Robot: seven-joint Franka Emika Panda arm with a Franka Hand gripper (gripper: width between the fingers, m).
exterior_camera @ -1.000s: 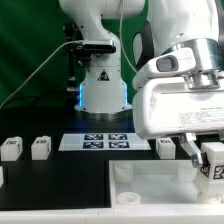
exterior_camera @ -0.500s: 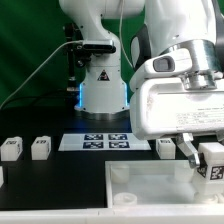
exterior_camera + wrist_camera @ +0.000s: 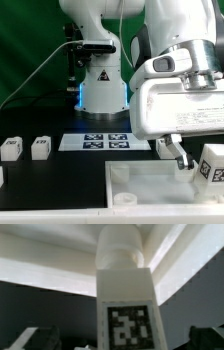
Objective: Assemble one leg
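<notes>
1. Exterior view's left: spare leg [image 3: 10, 150] and second spare leg [image 3: 41, 148] stand side by side, with bare dark table [image 3: 60, 190] in front of them.
2. Middle: marker board [image 3: 97, 141] lies flat. The panel [image 3: 150, 188] with its raised rim runs off to the right.
3. Right: pincer [image 3: 125, 341] is spread. Fingertips [image 3: 35, 338] stand clear of the leg [image 3: 213, 164] on both sides.
4. The leg is at the frame's right edge, by the panel's near rim. It is a white block with a black-and-white tag and a rounded end. Cannot tell what it rests on.
</notes>
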